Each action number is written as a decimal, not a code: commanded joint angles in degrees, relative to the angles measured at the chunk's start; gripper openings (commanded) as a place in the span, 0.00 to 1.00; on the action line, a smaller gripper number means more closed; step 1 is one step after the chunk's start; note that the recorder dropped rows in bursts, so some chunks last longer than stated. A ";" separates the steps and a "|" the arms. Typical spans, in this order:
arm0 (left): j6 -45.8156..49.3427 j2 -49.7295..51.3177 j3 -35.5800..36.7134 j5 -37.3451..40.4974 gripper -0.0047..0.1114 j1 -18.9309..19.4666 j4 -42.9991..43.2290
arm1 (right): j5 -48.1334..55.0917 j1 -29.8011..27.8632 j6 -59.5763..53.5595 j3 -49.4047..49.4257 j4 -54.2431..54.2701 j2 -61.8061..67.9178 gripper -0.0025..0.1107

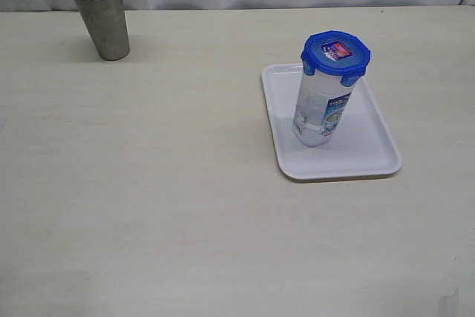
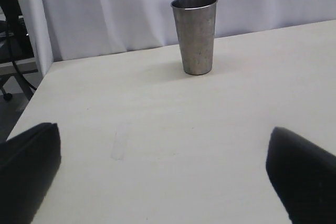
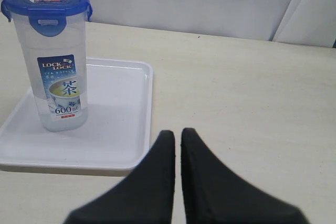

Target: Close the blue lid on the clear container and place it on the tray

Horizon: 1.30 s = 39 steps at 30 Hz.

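Clear container (image 1: 320, 113): tall, narrow, see-through plastic, blue-and-white label reading "LOCK&LOCK" and "600 ml". Blue lid (image 1: 335, 53) sits on top, flaps folded down, red-and-blue sticker facing up. Container stands upright, long axis vertical, mouth end up, base resting on white tray (image 1: 371, 155), left of tray centre in exterior view. Tray lies flat on worktop (image 1: 148, 213). Steel cup (image 1: 100, 14) stands well apart, far left. Left pincer (image 2: 163, 132): fingers spread wide, holding nothing. Right pincer (image 3: 177, 132): fingers almost touching, nothing between, near tray edge.
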 commanded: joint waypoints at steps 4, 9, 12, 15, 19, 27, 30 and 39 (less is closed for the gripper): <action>0.00 -0.16 0.12 0.28 0.50 0.16 1.34 | 0.15 -0.13 -0.05 0.08 -0.22 -0.36 0.06; 1.07 -0.16 0.12 0.36 0.11 0.16 1.00 | 0.15 -0.13 -0.05 0.08 -0.22 -0.36 0.06; 0.96 -0.16 0.12 0.36 0.04 0.16 1.00 | 0.15 -0.13 -0.05 0.08 -0.22 -0.36 0.06; 0.96 -0.16 0.12 0.36 0.04 0.16 1.00 | 0.15 -0.13 -0.05 0.08 -0.22 -0.36 0.06; 0.96 -0.16 0.12 0.36 0.04 0.16 1.00 | 0.15 -0.13 -0.05 0.08 -0.22 -0.36 0.06; 1.07 -0.16 0.12 0.36 0.04 0.16 1.00 | 0.15 -0.13 -0.05 0.08 -0.22 -0.36 0.06; 1.07 -0.16 0.12 0.36 0.04 0.16 1.00 | 0.15 -0.13 -0.05 0.08 -0.22 -0.36 0.06; 1.08 -0.16 0.12 -0.49 0.04 0.16 -2.09 | 0.15 -0.13 -0.05 0.08 -0.22 -0.36 0.06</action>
